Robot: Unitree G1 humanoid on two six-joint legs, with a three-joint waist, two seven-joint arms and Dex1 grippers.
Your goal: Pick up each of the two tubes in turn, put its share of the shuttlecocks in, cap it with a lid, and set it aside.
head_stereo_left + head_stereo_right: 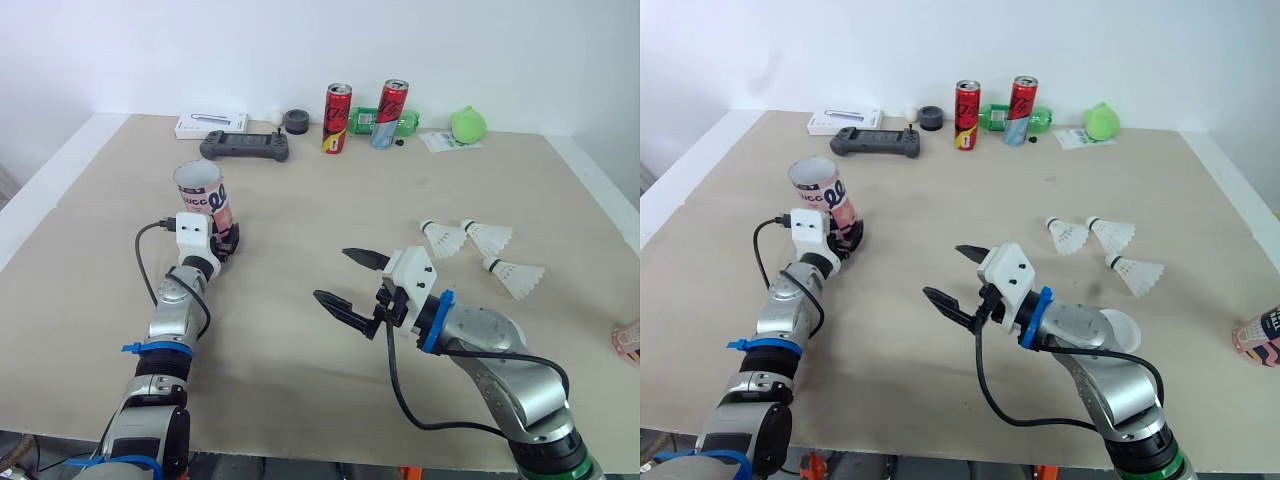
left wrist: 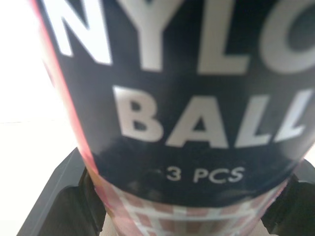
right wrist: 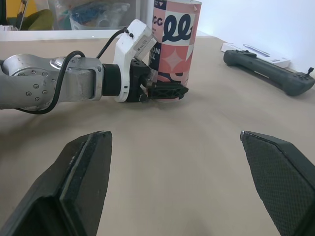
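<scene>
a beige worktop (image 1: 300, 200) meets a white wall (image 1: 300, 50). the left end effector (image 1: 225, 243) grips the upright tube (image 1: 203, 195) near its base; the right end effector (image 1: 332, 273) hovers spread wide, three shuttlecocks (image 1: 445, 238) lying to its right.

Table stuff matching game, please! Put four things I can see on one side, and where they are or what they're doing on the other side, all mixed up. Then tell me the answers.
Things:
1. open tube
2. three shuttlecocks
3. two drink cans
4. game controller

Places or states:
A. lying loose on the right side of the table
B. standing at the far edge
C. held in the left jaws
D. dark grey, lying flat next to a white box

Pairs: 1-C, 2-A, 3-B, 4-D
</scene>
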